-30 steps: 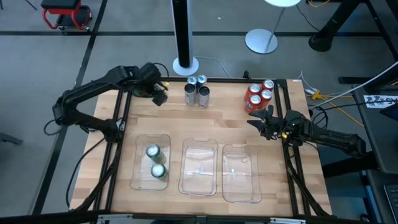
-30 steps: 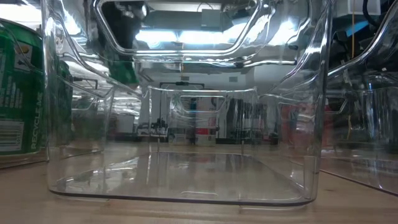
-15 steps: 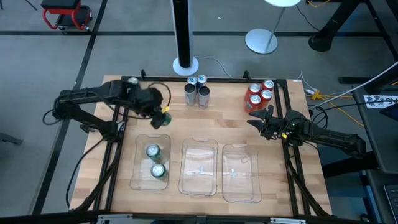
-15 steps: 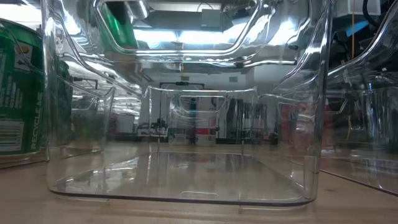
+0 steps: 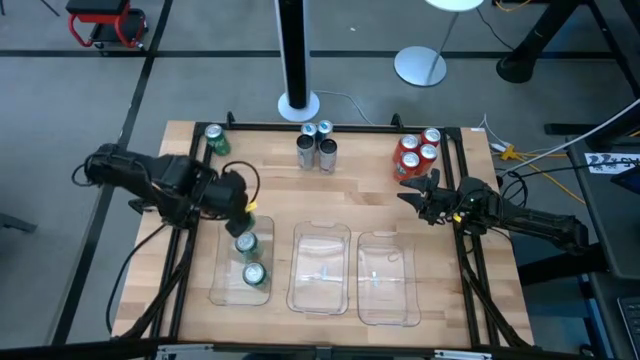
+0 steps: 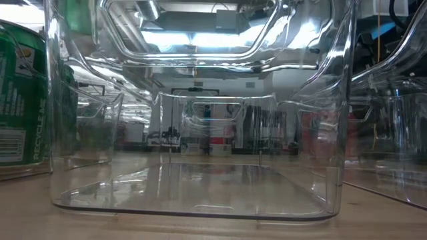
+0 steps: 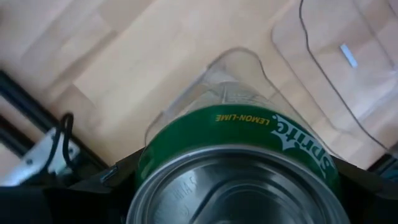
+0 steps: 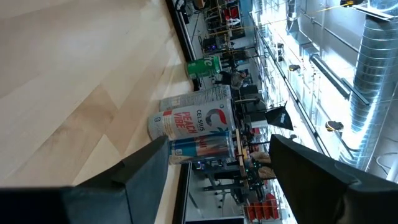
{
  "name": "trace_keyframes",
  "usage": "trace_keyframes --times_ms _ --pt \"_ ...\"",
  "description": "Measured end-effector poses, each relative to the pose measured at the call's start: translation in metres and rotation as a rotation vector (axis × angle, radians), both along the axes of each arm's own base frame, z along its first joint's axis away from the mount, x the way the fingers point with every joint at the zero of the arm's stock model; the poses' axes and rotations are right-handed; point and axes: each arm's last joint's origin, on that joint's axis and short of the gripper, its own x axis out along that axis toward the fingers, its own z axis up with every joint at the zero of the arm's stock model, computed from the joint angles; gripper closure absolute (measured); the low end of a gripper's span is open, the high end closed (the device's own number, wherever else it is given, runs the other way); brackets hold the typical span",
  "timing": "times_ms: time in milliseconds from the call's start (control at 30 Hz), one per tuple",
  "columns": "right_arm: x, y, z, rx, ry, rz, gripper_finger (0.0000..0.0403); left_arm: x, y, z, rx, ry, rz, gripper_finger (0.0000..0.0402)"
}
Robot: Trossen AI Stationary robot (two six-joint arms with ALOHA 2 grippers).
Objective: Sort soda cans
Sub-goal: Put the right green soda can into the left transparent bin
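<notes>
Wooden table [image 5: 340,200] on a grey floor, with three clear trays [image 5: 320,268] along the near edge. The left gripper [image 5: 243,207] grips a green can [image 7: 239,165] over the left tray's 12 o'clock end. The right gripper [image 5: 422,196] hangs open at 6 o'clock of the red cans [image 5: 416,151].

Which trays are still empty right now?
The middle tray and right tray are empty. The left tray holds two green cans; the left gripper holds a third above it.
</notes>
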Motion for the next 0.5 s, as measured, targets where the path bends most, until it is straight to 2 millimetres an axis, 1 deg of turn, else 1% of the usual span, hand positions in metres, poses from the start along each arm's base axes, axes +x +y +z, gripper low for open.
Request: trace_keyframes --times_ms 167,300,367,500 --pt "0.0 0.0 0.0 0.0 0.001 0.0 0.0125 -0.009 -0.025 0.0 -0.04 -0.013 0.01 0.0099" --pt "0.0 0.0 0.0 0.001 0.003 0.0 0.0125 -0.018 -0.043 -0.001 -0.055 -0.026 0.054 0.0099" --pt "0.0 0.0 0.0 0.001 0.004 0.0 0.0125 -0.023 -0.05 -0.006 -0.049 -0.012 0.079 0.0099" --pt "0.0 0.0 0.0 0.001 0.004 0.0 0.0125 -0.03 -0.063 -0.023 -0.047 0.014 0.121 0.0099"
